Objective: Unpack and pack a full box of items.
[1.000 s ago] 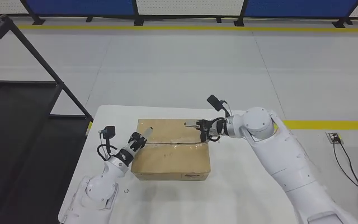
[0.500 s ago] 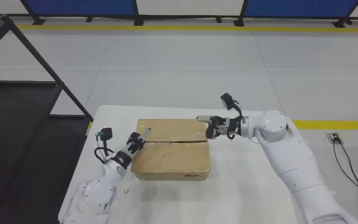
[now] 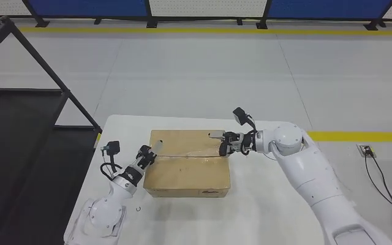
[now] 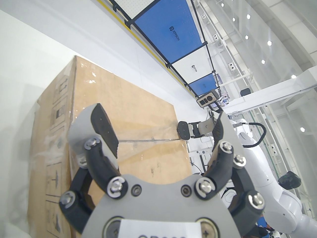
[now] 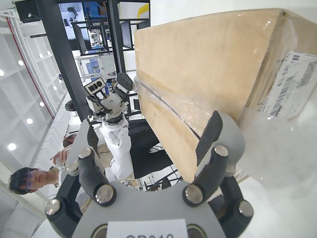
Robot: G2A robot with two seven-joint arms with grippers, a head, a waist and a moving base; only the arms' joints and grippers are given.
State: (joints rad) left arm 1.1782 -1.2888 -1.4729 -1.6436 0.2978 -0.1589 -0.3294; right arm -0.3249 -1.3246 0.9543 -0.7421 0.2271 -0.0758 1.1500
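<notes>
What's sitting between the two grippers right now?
The closed cardboard box: its taped top fills the stretch between the left gripper and the right gripper, seen in the top view.

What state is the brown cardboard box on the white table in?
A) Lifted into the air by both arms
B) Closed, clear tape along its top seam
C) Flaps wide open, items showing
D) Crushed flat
B: the brown cardboard box sits on the white table with its flaps shut and clear tape along the top seam; the left gripper and right gripper are open at its two ends.
</notes>
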